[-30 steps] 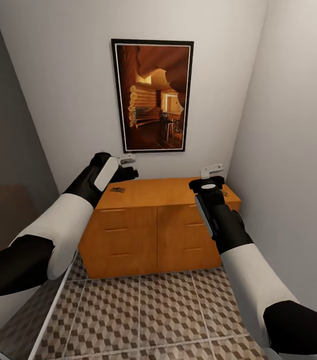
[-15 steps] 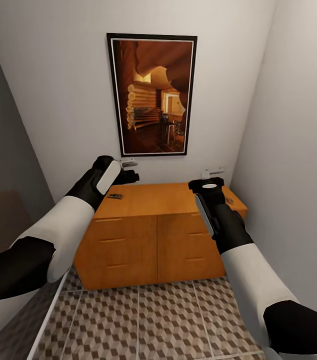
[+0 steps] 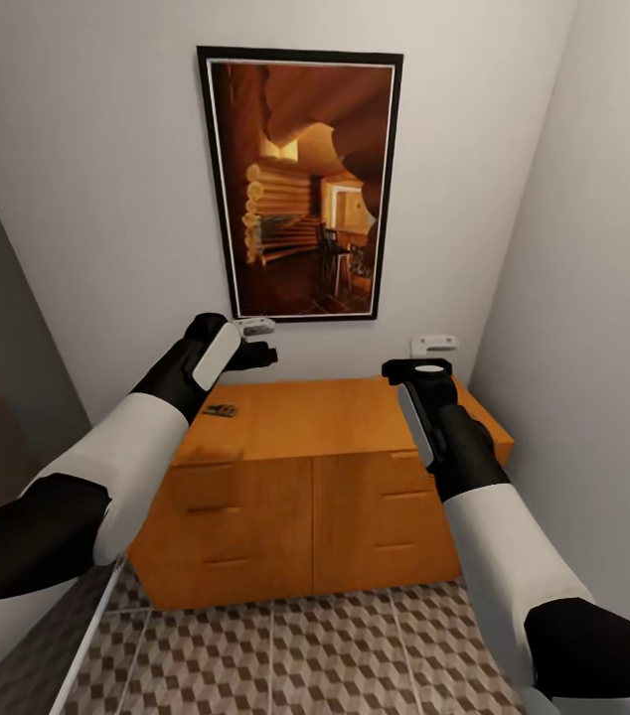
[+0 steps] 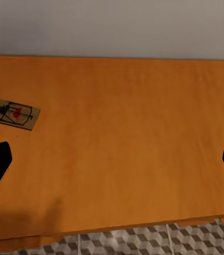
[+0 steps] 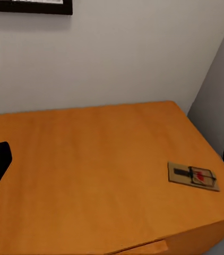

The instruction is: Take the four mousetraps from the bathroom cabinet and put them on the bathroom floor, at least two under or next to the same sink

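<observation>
- Your left gripper [image 3: 255, 341] hangs over the cabinet [image 3: 295, 422] top's left-middle part, jaws spread, holding nothing.
- Your right gripper [image 3: 432, 356] is released too, above the right side.
- One mousetrap [image 3: 221, 409] sits left, another mousetrap [image 5: 193, 176] near the right edge.

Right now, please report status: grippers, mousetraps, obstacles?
Left gripper and right gripper open, empty, over cabinet. One mousetrap near each; second. Nothing in the way.
</observation>
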Tool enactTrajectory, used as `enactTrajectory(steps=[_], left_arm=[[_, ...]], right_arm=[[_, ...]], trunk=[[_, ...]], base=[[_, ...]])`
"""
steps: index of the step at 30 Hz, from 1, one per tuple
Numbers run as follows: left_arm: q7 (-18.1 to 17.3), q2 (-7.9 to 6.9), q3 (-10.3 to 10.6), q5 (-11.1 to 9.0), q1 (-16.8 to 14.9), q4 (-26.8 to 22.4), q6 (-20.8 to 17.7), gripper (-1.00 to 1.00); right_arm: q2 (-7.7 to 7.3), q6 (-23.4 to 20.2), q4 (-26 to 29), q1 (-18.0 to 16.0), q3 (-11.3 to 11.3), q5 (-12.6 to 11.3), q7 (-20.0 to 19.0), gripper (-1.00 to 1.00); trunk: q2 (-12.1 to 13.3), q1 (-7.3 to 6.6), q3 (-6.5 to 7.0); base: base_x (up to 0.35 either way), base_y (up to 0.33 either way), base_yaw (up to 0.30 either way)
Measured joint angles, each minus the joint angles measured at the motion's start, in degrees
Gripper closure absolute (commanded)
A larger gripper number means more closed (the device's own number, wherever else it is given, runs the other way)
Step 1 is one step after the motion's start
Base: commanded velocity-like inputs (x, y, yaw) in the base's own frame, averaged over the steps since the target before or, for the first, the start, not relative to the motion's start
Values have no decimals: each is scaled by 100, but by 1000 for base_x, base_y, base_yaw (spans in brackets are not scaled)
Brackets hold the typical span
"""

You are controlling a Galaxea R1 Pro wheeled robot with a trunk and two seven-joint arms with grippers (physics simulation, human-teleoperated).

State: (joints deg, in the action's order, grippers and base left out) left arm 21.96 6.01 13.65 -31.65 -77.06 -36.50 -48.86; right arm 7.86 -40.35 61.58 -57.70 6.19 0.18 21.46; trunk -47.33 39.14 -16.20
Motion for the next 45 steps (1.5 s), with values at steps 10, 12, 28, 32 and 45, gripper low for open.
enactTrajectory(steps=[10, 12, 28, 32, 45], left_arm=[[30, -9, 3, 8, 4, -11, -8, -100], [38, -9, 3, 9, 4, -9, -8, -100], [53, -83, 20, 28, 128, 7, -72, -100], [53, -86, 20, 33, 190, 8, -70, -100], [53, -89, 20, 28, 307, 9, -62, -100]], right_arm=[[10, -57, -1, 1, -336, -24, 199, -100], [12, -99, -2, 1, -380, -27, 293, -100], [-4, -260, -5, 18, -453, -800, 627, -100], [-8, -250, 22, 29, -454, -816, 630, -100], [-7, -146, 34, 79, -445, -1667, 838, -100]], trunk=[[0, 3, 0], [1, 3, 0], [1, 3, 0], [1, 3, 0], [1, 3, 0]], base=[[240, 0, 0], [47, 0, 0], [6, 0, 0], [0, 0, 0], [0, 0, 0]])
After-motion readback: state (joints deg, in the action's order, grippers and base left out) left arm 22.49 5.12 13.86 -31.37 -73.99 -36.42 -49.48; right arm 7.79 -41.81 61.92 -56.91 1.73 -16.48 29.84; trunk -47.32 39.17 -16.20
